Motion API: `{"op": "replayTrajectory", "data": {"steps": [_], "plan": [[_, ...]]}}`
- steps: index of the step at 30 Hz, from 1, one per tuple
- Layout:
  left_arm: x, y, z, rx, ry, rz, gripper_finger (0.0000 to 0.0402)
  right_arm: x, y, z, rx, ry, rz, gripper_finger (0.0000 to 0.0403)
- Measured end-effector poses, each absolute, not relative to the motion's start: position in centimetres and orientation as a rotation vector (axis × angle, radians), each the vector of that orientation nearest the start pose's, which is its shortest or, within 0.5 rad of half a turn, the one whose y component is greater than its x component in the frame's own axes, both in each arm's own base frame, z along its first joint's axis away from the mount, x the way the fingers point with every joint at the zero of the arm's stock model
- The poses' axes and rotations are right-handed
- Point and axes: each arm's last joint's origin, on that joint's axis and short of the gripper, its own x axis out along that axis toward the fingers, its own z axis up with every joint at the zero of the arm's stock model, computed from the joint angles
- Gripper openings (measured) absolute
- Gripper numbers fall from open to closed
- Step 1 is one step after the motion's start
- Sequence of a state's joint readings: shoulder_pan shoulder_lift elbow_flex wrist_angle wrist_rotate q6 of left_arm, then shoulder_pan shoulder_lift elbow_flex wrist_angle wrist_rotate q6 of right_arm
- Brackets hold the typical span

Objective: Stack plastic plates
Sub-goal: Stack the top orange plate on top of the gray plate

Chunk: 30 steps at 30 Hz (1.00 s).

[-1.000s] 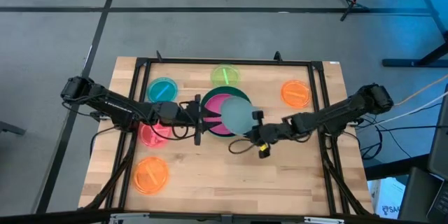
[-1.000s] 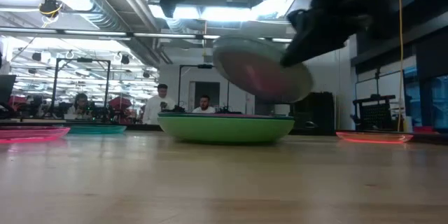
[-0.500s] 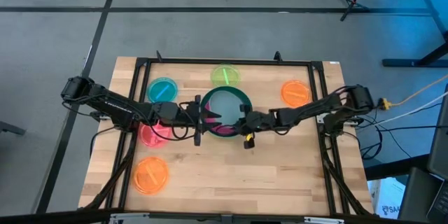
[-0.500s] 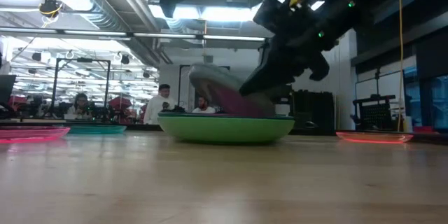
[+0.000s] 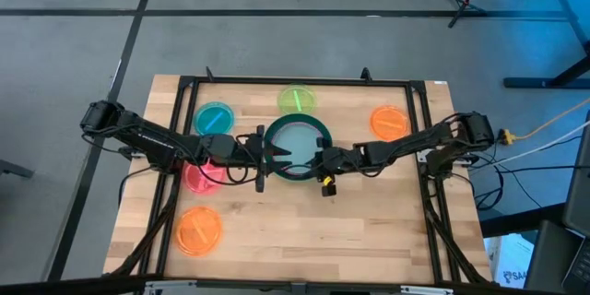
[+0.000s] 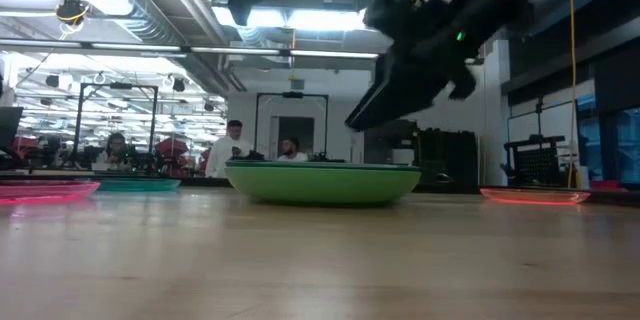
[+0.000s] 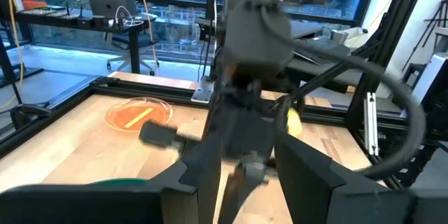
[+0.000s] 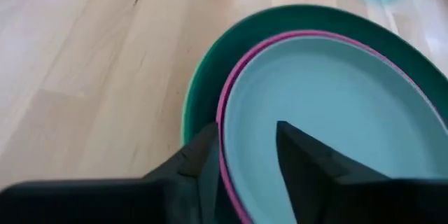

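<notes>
The plastic plates stand stacked at the table's middle. A grey-teal plate point(image 8: 329, 105) lies in a magenta one point(image 8: 227, 98), inside a dark green one point(image 5: 322, 135), on a light green one point(image 6: 320, 182). My right gripper point(image 8: 245, 164) is open. It slants down just above the stack's right rim, one finger over each side of that rim, and the low view shows it clear of the plates point(image 6: 365, 115). My left gripper point(image 5: 276, 152) is open and level at the stack's left rim, with nothing between its fingers.
Small translucent plates lie around the stack: blue point(image 5: 213, 118), lime point(image 5: 296, 100) and orange point(image 5: 388, 123) toward the far side, red point(image 5: 201, 177) under my left arm, orange point(image 5: 199, 230) at the near left. A black frame point(image 5: 295, 80) borders the table. People sit in the room beyond.
My right gripper carried the grey-teal plate toward the table's left and down onto the stack, first setting it in tilted. It has let go, and the plate now lies flat in the magenta plate. The gripper stays just above the rim.
</notes>
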State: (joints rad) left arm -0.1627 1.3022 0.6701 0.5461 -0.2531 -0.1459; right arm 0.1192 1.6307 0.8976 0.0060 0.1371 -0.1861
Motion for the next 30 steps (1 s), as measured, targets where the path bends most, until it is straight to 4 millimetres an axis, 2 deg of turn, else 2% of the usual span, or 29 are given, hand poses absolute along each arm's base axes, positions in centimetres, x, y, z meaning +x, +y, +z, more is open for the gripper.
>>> {"op": "replayTrajectory", "data": {"steps": [4, 9, 14, 18, 22, 30], "plan": [[27.6, -3.8, 25.3, -0.13, 0.077, 0.096, 0.0127, 31.3, 3.6, 20.8, -0.257, 0.773, 0.048, 0.0158], [27.6, -3.8, 25.3, -0.131, 0.077, 0.096, 0.0127, 27.5, 3.1, 23.6, -0.22, 0.86, -0.003, 0.0163], [27.6, -3.8, 25.3, -0.13, 0.077, 0.098, 0.0127, 24.3, 2.1, 24.9, -0.246, 0.968, -0.224, 0.0163], [27.6, -3.8, 25.3, -0.13, 0.078, 0.097, 0.0127, 22.9, 1.2, 25.0, -0.302, 1.036, -0.441, 0.0163], [27.6, -3.8, 25.3, -0.13, 0.078, 0.098, 0.0127, 22.2, -0.4, 24.4, -0.248, 1.083, -0.567, 0.0163], [27.6, -3.8, 25.3, -0.13, 0.078, 0.098, 0.0127, 20.6, -4.9, 20.6, -0.005, 1.168, -0.711, 0.0163]]}}
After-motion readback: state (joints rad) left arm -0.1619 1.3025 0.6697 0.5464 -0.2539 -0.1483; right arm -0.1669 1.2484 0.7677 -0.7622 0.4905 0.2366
